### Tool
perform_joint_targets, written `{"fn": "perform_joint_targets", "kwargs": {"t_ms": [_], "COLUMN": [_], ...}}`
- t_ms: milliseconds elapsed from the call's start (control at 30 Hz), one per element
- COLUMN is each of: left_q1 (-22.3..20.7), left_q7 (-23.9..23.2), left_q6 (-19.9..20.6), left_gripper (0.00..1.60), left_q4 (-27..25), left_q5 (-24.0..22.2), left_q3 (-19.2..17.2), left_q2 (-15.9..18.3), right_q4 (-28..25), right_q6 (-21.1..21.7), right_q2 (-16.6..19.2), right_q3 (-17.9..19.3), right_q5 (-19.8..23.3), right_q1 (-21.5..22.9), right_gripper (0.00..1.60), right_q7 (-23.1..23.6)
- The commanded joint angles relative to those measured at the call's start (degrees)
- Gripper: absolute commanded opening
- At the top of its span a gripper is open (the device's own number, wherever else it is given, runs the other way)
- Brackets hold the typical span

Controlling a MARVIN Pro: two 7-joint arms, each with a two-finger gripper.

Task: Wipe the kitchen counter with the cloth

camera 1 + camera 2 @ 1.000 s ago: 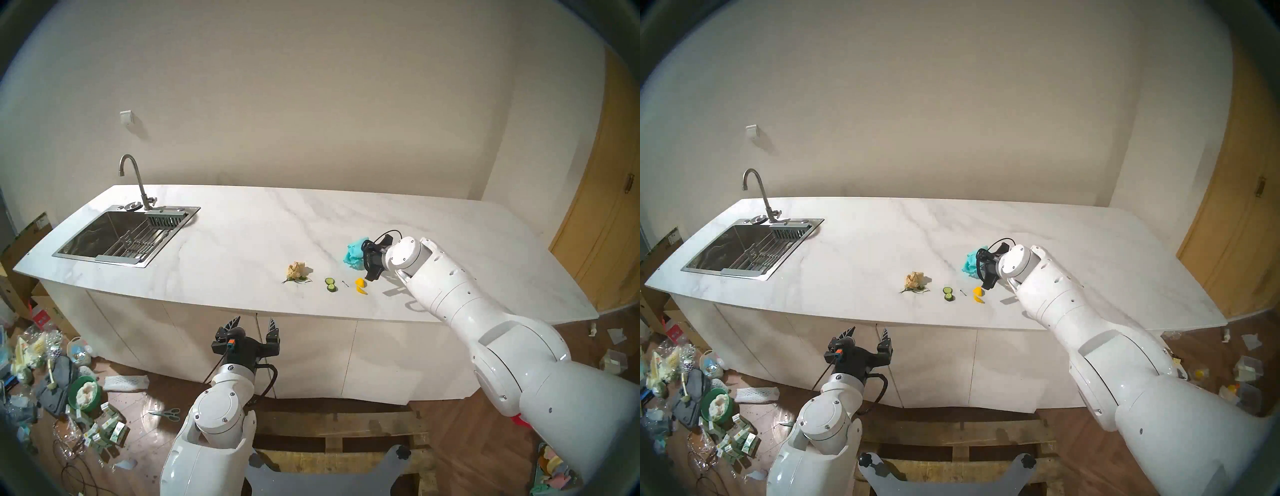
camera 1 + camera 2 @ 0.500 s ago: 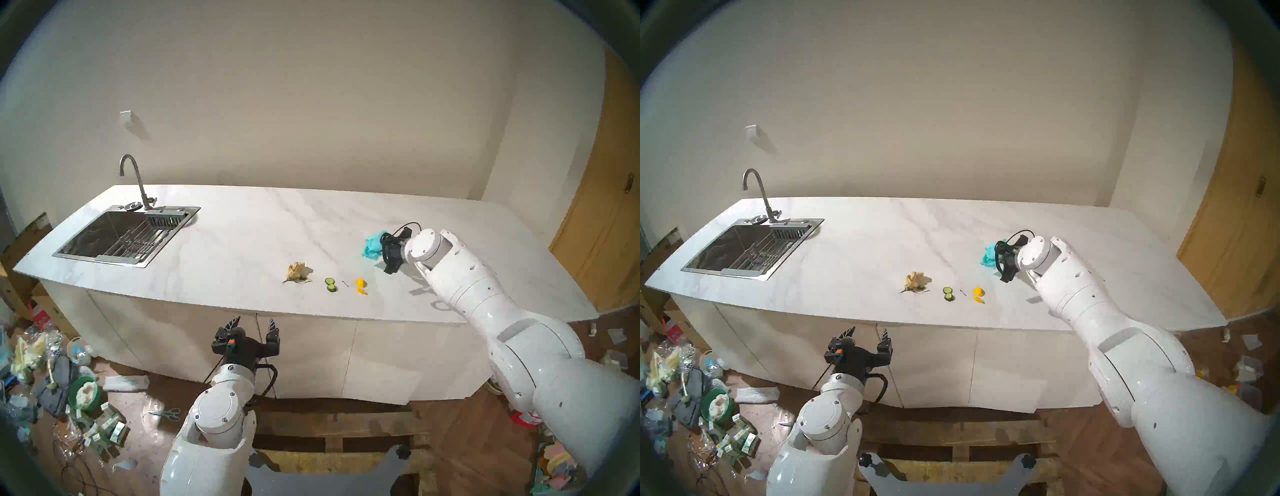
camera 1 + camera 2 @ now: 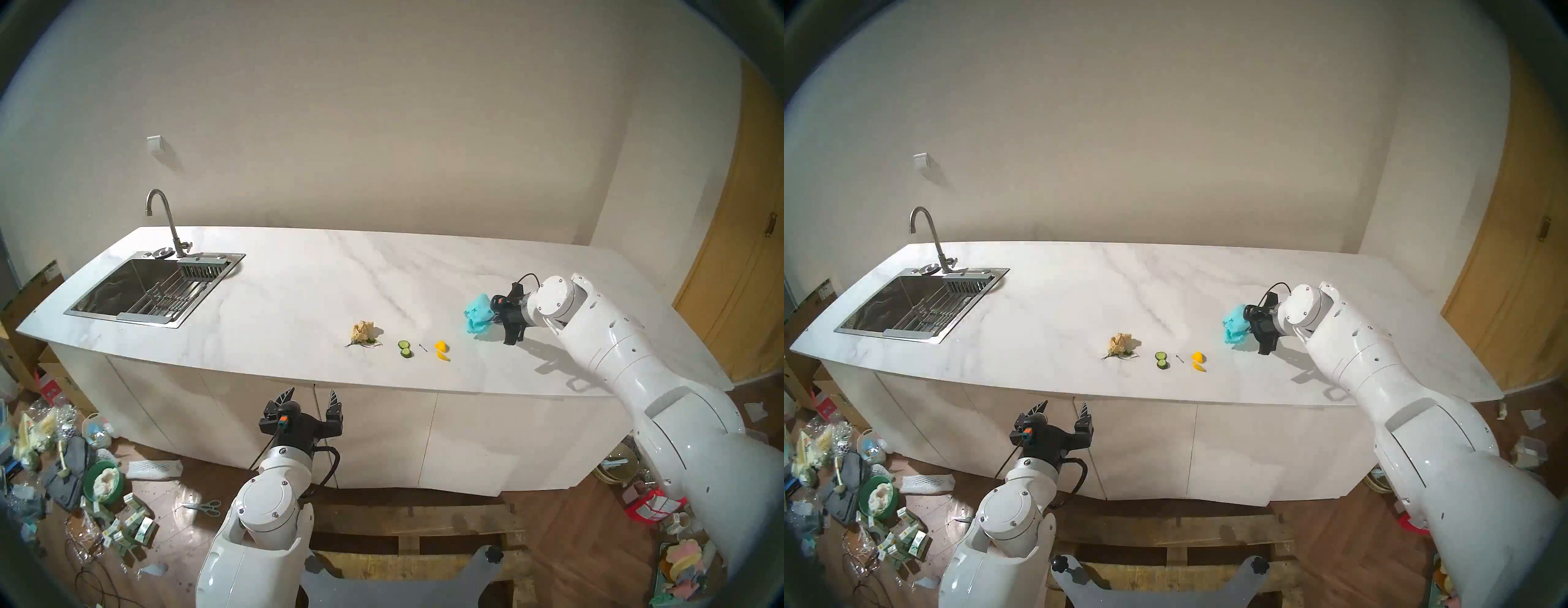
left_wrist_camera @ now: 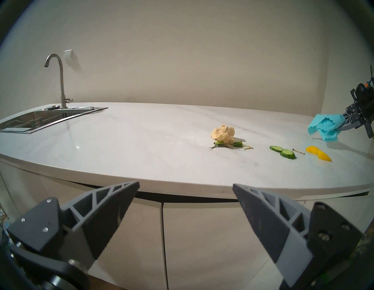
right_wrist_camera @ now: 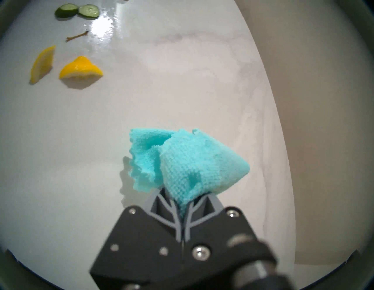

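Observation:
The turquoise cloth [image 3: 477, 314] [image 5: 182, 162] is bunched in my right gripper [image 3: 493, 313] [image 5: 182, 199], which is shut on it over the right part of the white marble-look kitchen counter [image 3: 297, 297]. In the left wrist view the cloth [image 4: 323, 127] hangs with its lower edge at or just above the counter; I cannot tell whether it touches. My left gripper [image 3: 312, 395] [image 4: 185, 184] stands open and empty in front of the cabinet doors, below the counter's front edge.
Near the front edge lie a beige paper wad [image 3: 364, 331] on green scraps, two cucumber slices [image 3: 405, 349], a small twig [image 3: 423, 348] and two lemon pieces [image 3: 441, 351], all left of the cloth. The steel sink [image 3: 148, 288] with its tap [image 3: 163, 220] is far left.
My right arm has carried the cloth to the right, away from the lemon pieces and toward the counter's right end. The left arm has not moved.

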Motion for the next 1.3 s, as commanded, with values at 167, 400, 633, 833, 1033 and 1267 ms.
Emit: {"fn": "perform_joint_targets", "kwargs": {"t_ms": [167, 400, 633, 833, 1033, 1267], "left_q1": [-0.2, -0.2, -0.2, -0.2, -0.2, -0.2], "left_q7": [-0.1, -0.1, -0.1, -0.1, -0.1, 0.0], "left_q6": [-0.3, -0.3, -0.3, -0.3, -0.3, -0.3], "left_gripper": [1.6, 1.6, 1.6, 1.6, 1.6, 1.6], "left_q4": [-1.7, -1.8, -1.8, -1.8, -1.8, -1.7], "left_q5": [-0.1, -0.1, -0.1, -0.1, -0.2, -0.2], "left_q3": [0.1, 0.1, 0.2, 0.2, 0.2, 0.2], "left_q2": [0.0, 0.1, 0.1, 0.1, 0.1, 0.2], "right_q4": [-10.7, -15.1, -20.6, -21.5, -24.8, -28.8], "right_q6": [-0.3, 4.4, 10.4, 14.8, 18.9, 22.8], "right_q2": [7.7, 7.8, 6.8, 4.7, 3.7, 1.3], "right_q3": [1.5, 2.7, 2.0, 0.9, 0.5, -0.9], "right_q5": [4.7, 4.8, 2.2, 0.8, 0.4, 0.5], "right_q1": [-4.7, -9.4, -13.4, -14.2, -15.8, -16.7], "right_gripper": [0.0, 0.0, 0.0, 0.0, 0.0, 0.0], "right_q7": [11.1, 8.9, 4.4, 3.2, 2.9, 4.0]}}
